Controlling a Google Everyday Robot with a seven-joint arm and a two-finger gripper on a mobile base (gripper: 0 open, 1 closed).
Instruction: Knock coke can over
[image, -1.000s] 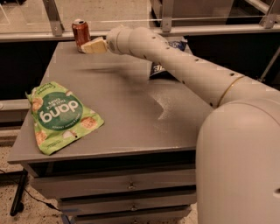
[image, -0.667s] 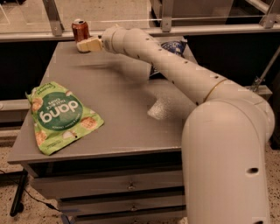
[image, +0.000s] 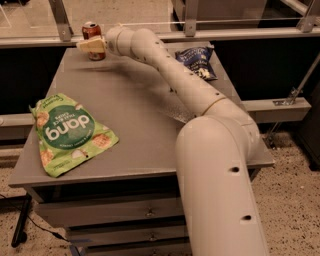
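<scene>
My claw (image: 90, 46), at the far left corner of the table (image: 135, 115), covers the middle band of the coke can (image: 91, 30). My arm (image: 190, 85) hides part of the table's right side. The bottom edge cuts my arm off.

Coke can (image: 92, 35) at table (image: 130, 100) far-left corner; hand (image: 89, 46) before it, seemingly touching; chip bag (image: 70, 132) front-left, snack bag (image: 198, 61) far-right.
</scene>
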